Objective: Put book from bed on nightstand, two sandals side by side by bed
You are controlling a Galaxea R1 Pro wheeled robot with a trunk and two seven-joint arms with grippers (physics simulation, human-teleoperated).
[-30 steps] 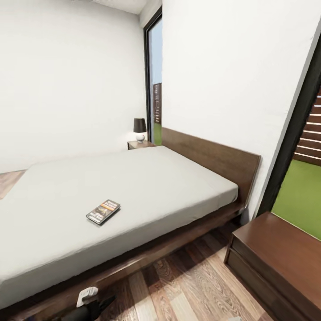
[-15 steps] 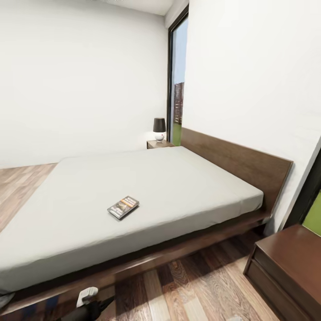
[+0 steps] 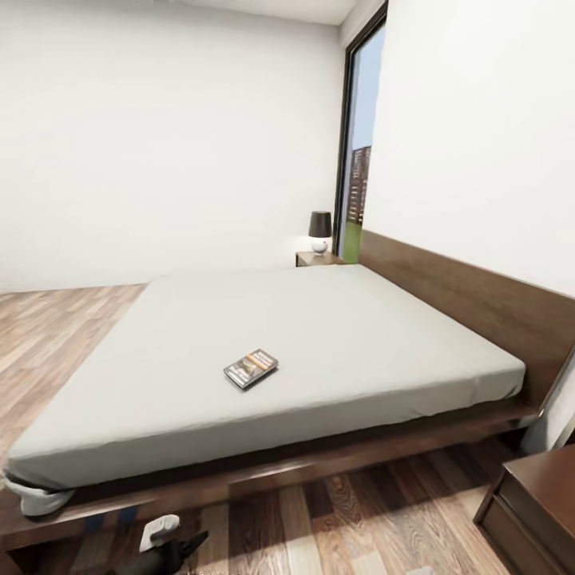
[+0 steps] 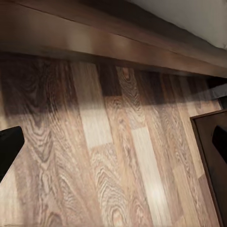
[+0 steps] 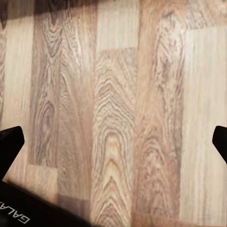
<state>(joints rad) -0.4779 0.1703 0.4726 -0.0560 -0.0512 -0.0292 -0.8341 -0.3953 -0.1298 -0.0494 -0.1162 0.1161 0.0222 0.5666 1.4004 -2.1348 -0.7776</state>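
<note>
As the head cam is being swung left vs 1 s ago, more of the bed (image 3: 335,335) is being shown, w/ the nightstand (image 3: 318,258) at its far corner. The book (image 3: 251,368) is lying mid-mattress, approx. unmoved. Both grippers (image 4: 113,142) (image 5: 113,137) are being held spread, empty, over floor.

Near the foot of the bed frame (image 3: 263,475), low in the head view, a part of the left arm (image 3: 164,547) shows: a small pale grey, rounded piece sits on top of a black, pointed body with a matte surface.

In the left wrist view, the left gripper (image 4: 113,146) has two black fingertips (image 4: 8,147), plain and flat, with angled edges.

In the right wrist view, the right gripper (image 5: 113,142) has the same black fingertips (image 5: 9,146). Behind them is a black housing edge with pale grey letters, of which "GALA" is readable, printed upside down.
</note>
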